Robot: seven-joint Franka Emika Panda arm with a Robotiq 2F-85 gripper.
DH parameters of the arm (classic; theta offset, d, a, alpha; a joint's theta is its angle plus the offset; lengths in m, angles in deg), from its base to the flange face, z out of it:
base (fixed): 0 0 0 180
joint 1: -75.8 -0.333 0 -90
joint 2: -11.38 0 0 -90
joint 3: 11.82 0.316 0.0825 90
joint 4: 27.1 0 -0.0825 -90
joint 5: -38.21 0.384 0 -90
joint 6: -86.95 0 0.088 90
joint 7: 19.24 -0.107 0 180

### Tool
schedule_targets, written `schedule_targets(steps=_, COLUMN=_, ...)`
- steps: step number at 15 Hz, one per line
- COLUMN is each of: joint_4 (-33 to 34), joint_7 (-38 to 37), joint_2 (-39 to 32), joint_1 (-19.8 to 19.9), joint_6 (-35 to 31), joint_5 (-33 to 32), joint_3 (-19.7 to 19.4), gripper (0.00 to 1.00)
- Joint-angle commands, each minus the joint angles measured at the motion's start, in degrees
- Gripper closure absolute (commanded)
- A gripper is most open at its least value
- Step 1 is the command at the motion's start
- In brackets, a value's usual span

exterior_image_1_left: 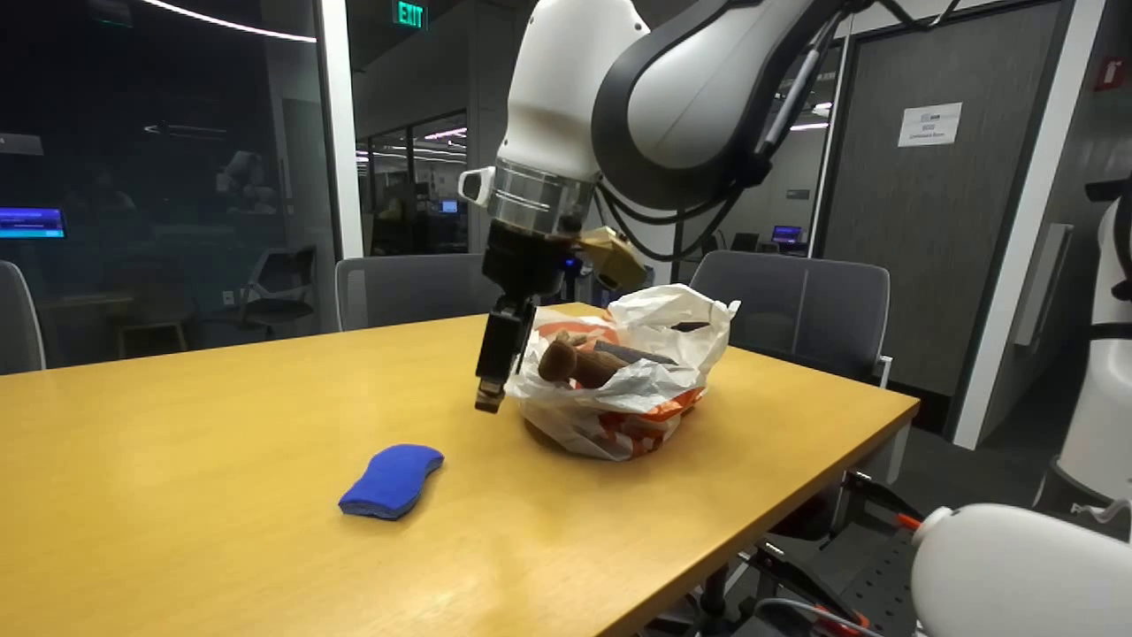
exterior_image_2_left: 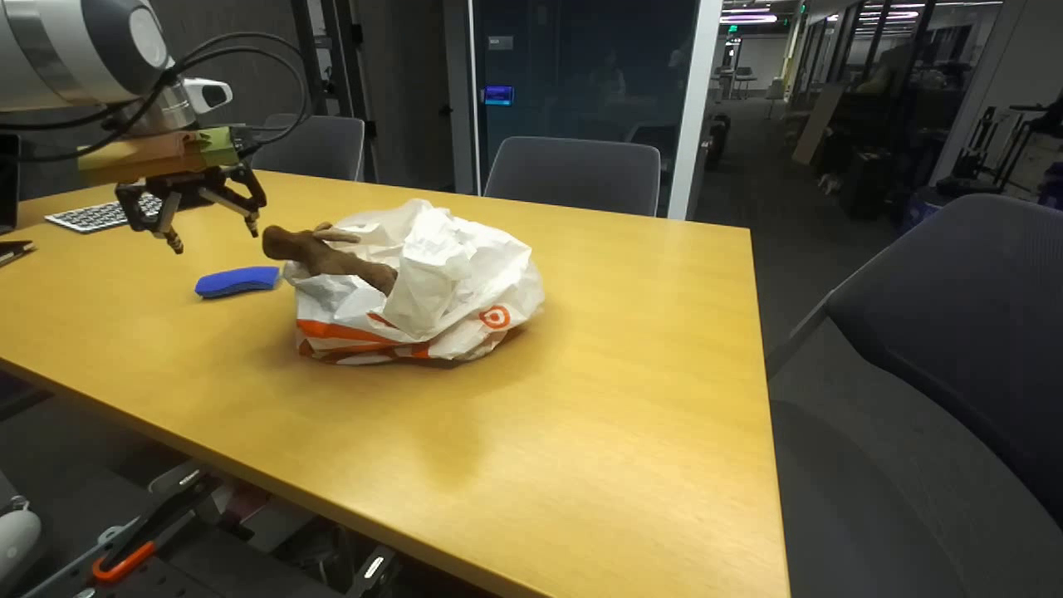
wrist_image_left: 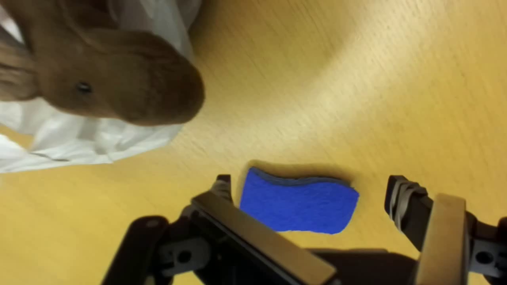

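My gripper (wrist_image_left: 310,182) stands open above the table, with nothing held between its fingers. Below it lies a blue, wavy-edged sponge-like block (wrist_image_left: 299,208) with a dark grey side, framed between the fingertips in the wrist view. In an exterior view the gripper (exterior_image_2_left: 213,236) hangs higher than the blue block (exterior_image_2_left: 237,282), apart from it. Beside the gripper, a crumpled white plastic bag (exterior_image_2_left: 465,282) with red markings holds a brown plush animal (exterior_image_2_left: 320,256), whose head pokes out towards the gripper. The plush's snout (wrist_image_left: 170,87) shows at upper left in the wrist view. The bag's deeper contents are hidden.
The yellow wooden table (exterior_image_2_left: 623,399) carries everything; its edge (exterior_image_1_left: 761,531) runs along the near right. A white keyboard (exterior_image_2_left: 100,216) sits behind the gripper. Office chairs (exterior_image_1_left: 796,310) (exterior_image_2_left: 573,174) stand around the table. Another white robot arm part (exterior_image_1_left: 1017,566) shows at lower right.
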Motion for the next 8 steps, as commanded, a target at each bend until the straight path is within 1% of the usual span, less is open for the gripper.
schedule_targets(steps=1, joint_4=3.44, joint_7=9.93, joint_2=-6.25, joint_1=-0.70, joint_6=-4.02, joint_5=2.10, joint_3=2.31, gripper=0.00)
schedule_targets(steps=2, joint_4=4.31, joint_7=12.22, joint_2=-7.77, joint_1=-0.64, joint_6=-4.89, joint_5=1.87, joint_3=3.08, gripper=0.00)
schedule_targets(steps=4, joint_4=6.18, joint_7=14.03, joint_2=-10.25, joint_1=-0.73, joint_6=-6.24, joint_5=-2.11, joint_3=3.29, gripper=0.00)
schedule_targets(steps=5, joint_4=7.00, joint_7=16.52, joint_2=-11.97, joint_1=-0.36, joint_6=-6.86, joint_5=-2.32, joint_3=3.86, gripper=0.00)
schedule_targets(steps=7, joint_4=8.29, joint_7=20.20, joint_2=-14.36, joint_1=0.13, joint_6=-6.25, joint_5=-4.20, joint_3=4.25, gripper=0.00)
schedule_targets(steps=8, joint_4=9.04, joint_7=21.42, joint_2=-15.39, joint_1=-0.29, joint_6=-5.61, joint_5=-6.89, joint_3=3.46, gripper=0.00)
